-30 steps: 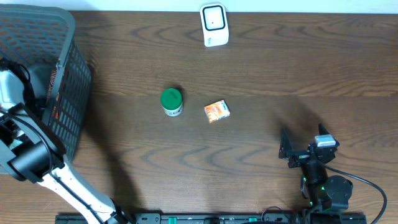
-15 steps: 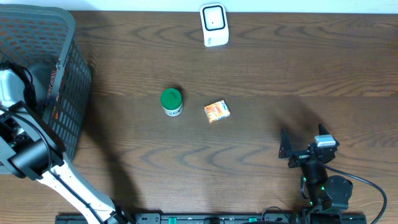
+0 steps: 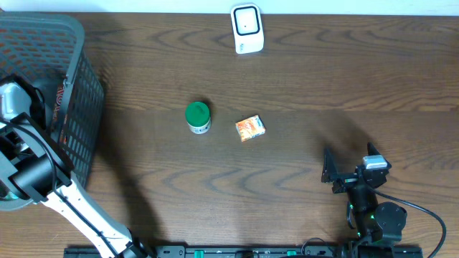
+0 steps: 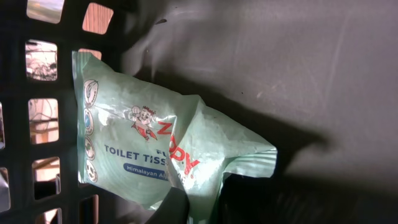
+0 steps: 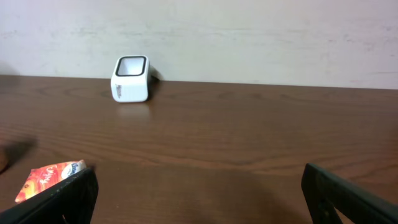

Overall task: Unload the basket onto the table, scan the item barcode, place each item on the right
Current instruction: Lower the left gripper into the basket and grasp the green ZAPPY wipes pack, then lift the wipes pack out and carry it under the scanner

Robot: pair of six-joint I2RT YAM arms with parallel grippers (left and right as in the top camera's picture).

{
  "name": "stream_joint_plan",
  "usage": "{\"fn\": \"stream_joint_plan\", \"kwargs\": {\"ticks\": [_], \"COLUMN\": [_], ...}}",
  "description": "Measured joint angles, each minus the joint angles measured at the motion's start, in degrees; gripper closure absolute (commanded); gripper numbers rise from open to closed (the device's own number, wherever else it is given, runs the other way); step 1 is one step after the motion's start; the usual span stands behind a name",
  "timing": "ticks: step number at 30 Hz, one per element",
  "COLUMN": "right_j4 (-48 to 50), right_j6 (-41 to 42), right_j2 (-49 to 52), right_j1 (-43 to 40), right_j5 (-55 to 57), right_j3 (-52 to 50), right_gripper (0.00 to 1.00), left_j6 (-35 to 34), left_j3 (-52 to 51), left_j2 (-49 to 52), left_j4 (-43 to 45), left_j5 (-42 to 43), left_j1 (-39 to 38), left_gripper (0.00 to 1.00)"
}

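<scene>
A pale green toilet tissue pack [image 4: 143, 149] lies inside the dark mesh basket [image 3: 79, 79] at the table's left end. In the left wrist view my left gripper [image 4: 202, 202] is shut on the pack's crumpled lower edge, one dark finger [image 4: 174, 208] pressing the film. From overhead, my left arm [image 3: 32, 168] reaches down into the basket and hides the pack. The white barcode scanner [image 3: 247, 29] stands at the far middle edge, also in the right wrist view [image 5: 131, 79]. My right gripper [image 3: 350, 163] rests open near the front right, nothing between its fingers [image 5: 199, 196].
A green-lidded jar [image 3: 198, 117] and a small orange box [image 3: 250, 127] stand mid-table; the box [image 5: 53, 177] shows beside my right gripper's left finger. The basket's mesh wall [image 4: 43, 112] is close on the pack's left.
My left gripper has gone from open to shut on the tissue pack, and the left arm and basket have shifted slightly. The right arm has not moved.
</scene>
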Motion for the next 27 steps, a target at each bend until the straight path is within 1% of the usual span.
{"fn": "stream_joint_plan", "kwargs": {"ticks": [7,11,15,17,21,27], "right_j4": [0.0,0.0,0.0,0.0,0.0,0.0], "right_j6": [0.0,0.0,0.0,0.0,0.0,0.0], "right_j2": [0.0,0.0,0.0,0.0,0.0,0.0], "right_j1": [0.0,0.0,0.0,0.0,0.0,0.0], "right_j5": [0.0,0.0,0.0,0.0,0.0,0.0], "right_j3": [0.0,0.0,0.0,0.0,0.0,0.0], "right_gripper": [0.01,0.01,0.01,0.01,0.01,0.01], "left_j6": [0.1,0.3,0.3,0.6,1.7,4.0], "left_j3": [0.7,4.7,13.1,17.2,22.6,23.6], "left_j2": [0.3,0.6,0.6,0.6,0.6,0.3], "left_j4": [-1.4,-7.5,-16.3,-18.9,-18.9,-18.9], "left_j5": [0.1,2.6,3.9,4.1,4.2,4.5], "left_j1": [0.1,0.2,0.3,0.3,0.4,0.5], "left_gripper": [0.93,0.93,0.93,0.93,0.93,0.93]}}
